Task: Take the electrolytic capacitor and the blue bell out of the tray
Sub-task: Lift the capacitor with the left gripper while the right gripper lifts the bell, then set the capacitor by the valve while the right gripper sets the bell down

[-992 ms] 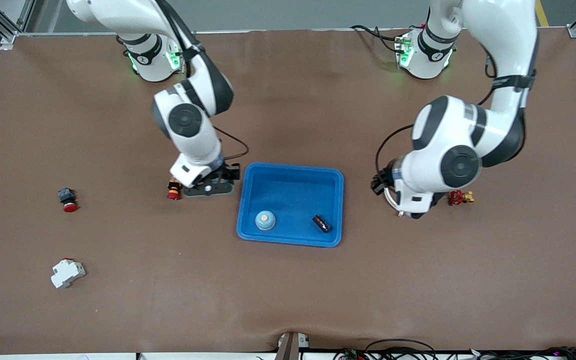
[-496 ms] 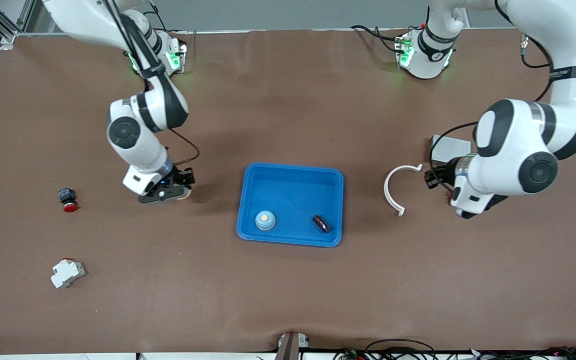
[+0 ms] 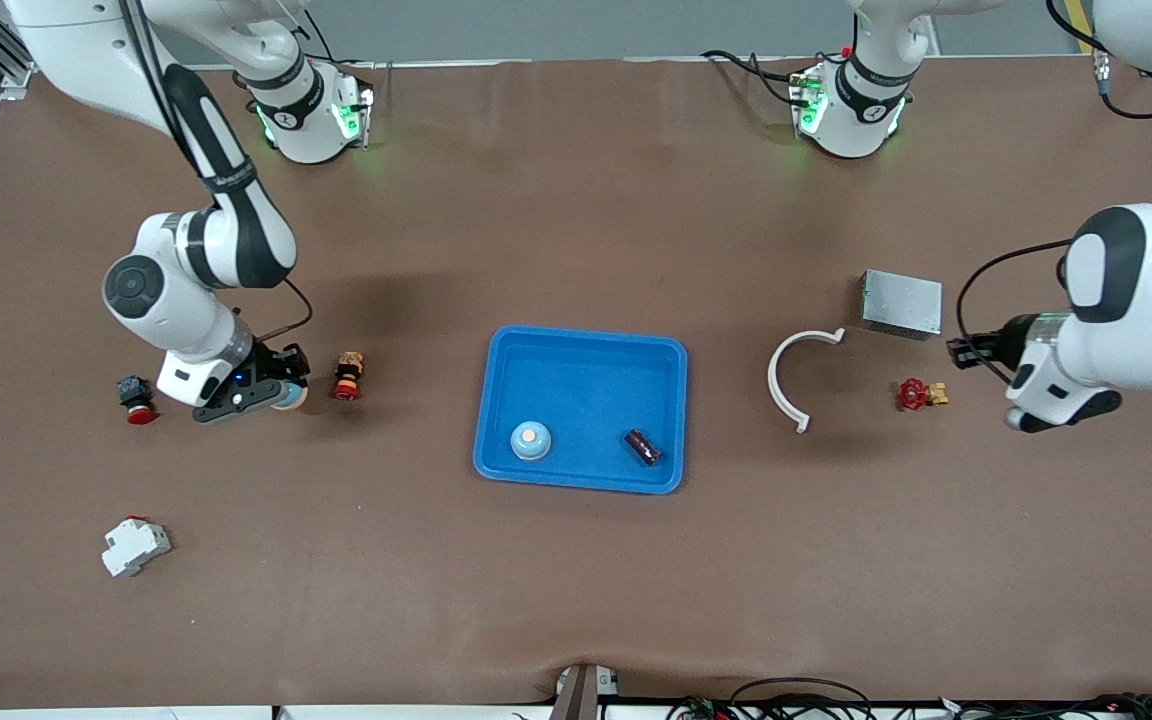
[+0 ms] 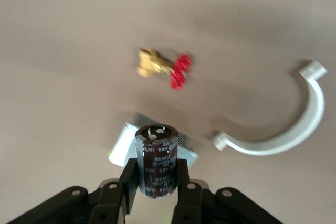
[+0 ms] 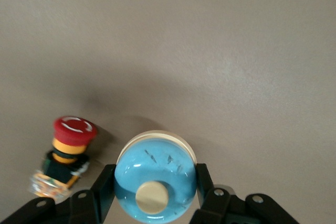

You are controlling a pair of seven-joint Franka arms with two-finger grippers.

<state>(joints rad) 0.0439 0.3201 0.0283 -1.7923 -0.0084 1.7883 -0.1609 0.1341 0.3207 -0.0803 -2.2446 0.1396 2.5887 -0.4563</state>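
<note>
I see left gripper [image 4: 157, 182] at front view's right edge, arm bent, clamped on capacitor [image 4: 156, 160]. Right gripper [image 5: 152, 195], left-centre, elbow up, wrist low, grips blue bell [image 5: 155, 174]. Tray [image 3: 671, 420] centre.

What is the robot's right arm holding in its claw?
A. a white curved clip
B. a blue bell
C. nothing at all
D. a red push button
B: the right wrist view shows the right gripper shut on the blue bell, one finger on each side of it.
</note>
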